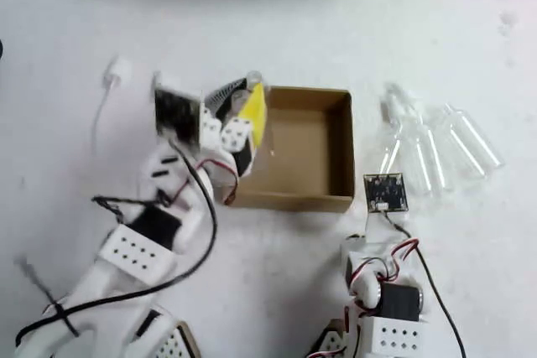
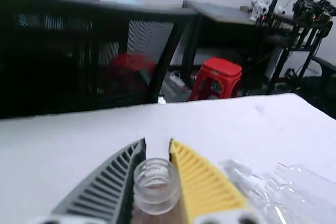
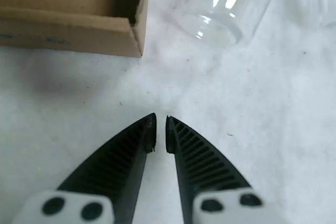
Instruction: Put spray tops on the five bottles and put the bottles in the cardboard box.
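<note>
Left gripper: one grey ribbed finger, one yellow finger. Right gripper: two black ribbed fingers on white mounts with dark screw holes. High view, lower half: white arm shells, black servo, black cable, red wires.

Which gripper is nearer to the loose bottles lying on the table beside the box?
Right. The right gripper hangs just short of the loose bottles' bases, by the cardboard box's corner; the left gripper is at the box's opposite side, clamped on another bottle.
</note>
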You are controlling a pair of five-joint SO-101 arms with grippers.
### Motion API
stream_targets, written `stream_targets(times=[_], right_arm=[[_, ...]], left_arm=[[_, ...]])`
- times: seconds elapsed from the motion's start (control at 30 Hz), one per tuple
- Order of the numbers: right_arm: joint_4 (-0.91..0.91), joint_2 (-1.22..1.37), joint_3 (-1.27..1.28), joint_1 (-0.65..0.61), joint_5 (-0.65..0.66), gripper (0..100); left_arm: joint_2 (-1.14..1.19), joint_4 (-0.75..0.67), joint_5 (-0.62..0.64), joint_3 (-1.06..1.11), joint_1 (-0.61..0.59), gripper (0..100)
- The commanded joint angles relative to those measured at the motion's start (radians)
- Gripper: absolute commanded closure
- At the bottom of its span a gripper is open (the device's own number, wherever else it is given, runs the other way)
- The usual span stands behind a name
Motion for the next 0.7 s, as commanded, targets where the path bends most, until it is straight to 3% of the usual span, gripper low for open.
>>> stream_targets(times=[0.0,0.17,0.67], right_arm=[[-0.016,-0.004,0.009,0.013,0.000,98.2],[-0.016,-0.004,0.009,0.013,0.000,98.2],[-0.016,-0.004,0.009,0.013,0.000,98.2]], left_arm=[[0.074,-0.365,-0.109,0.121,0.033,98],[0.160,-0.368,-0.124,0.152,0.022,98],[-0.041,-0.362,-0.129,0.411,0.047,98]])
